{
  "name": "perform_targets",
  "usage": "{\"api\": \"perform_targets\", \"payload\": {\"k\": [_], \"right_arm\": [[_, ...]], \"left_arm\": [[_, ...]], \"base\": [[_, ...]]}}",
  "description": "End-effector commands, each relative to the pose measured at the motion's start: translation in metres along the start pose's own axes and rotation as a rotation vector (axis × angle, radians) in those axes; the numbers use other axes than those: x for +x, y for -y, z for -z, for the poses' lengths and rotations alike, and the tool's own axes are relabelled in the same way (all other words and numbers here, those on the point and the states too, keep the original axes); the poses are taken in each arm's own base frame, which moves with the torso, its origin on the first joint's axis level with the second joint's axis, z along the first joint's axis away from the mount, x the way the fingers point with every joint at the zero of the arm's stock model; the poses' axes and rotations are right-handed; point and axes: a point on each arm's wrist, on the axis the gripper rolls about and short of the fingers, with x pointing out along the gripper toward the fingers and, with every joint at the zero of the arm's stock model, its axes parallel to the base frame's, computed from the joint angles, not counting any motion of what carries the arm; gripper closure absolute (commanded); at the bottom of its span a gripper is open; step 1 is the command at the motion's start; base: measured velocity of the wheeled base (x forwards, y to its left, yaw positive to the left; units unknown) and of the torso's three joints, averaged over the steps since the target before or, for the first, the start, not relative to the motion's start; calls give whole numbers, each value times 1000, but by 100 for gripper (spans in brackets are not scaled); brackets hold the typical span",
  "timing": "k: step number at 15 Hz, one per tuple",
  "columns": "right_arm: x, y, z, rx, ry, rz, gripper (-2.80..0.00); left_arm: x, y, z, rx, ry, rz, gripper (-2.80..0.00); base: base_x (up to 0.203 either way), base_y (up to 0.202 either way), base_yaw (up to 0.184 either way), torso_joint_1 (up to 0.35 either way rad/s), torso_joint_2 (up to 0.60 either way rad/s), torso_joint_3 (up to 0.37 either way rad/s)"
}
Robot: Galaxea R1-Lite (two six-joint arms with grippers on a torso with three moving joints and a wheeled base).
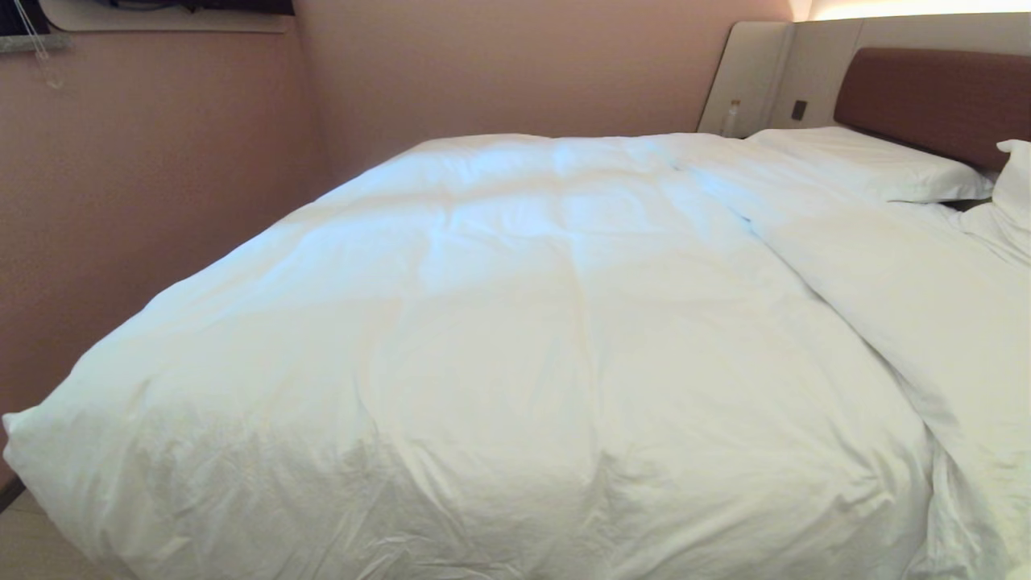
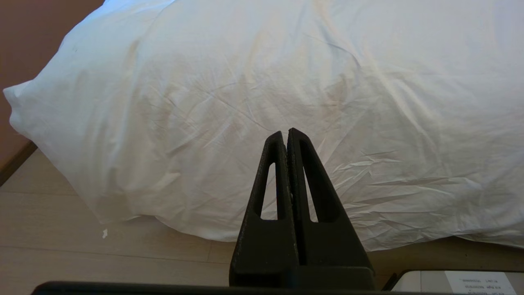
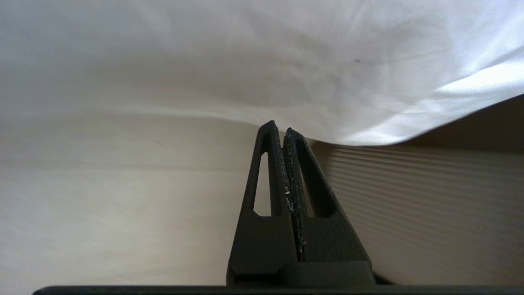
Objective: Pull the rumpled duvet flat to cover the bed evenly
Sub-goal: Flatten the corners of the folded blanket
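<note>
big white duvet (image 1: 515, 338) fills most of frame, puffed over bed (image 1: 934, 97), bunched fold at right side. left gripper (image 2: 285, 133) pinched together, empty, parked near hanging hem. right gripper (image 3: 278, 127) pinched together, empty, low by duvet edge, likely getting ready to grab.

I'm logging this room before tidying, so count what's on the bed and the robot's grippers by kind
Duvet: 1
Pillows, one fully seen and one cut off by the picture's edge: 2
Grippers, left gripper and right gripper, both shut and empty: 2
Total: 5
</note>
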Motion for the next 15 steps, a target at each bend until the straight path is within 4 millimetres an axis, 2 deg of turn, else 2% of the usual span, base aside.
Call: {"api": "perform_targets", "payload": {"k": [1,12,15], "right_arm": [[4,-4,2,218,28,-22,0],[27,13,5,333,64,13,0],[23,19,2,362,69,31,0]], "left_arm": [[0,0,0,1,0,-1,0],[0,0,0,1,0,-1,0],[0,0,0,1,0,-1,0]], "base": [[0,0,0,0,0,0],[0,0,0,0,0,0],[0,0,0,0,0,0]]}}
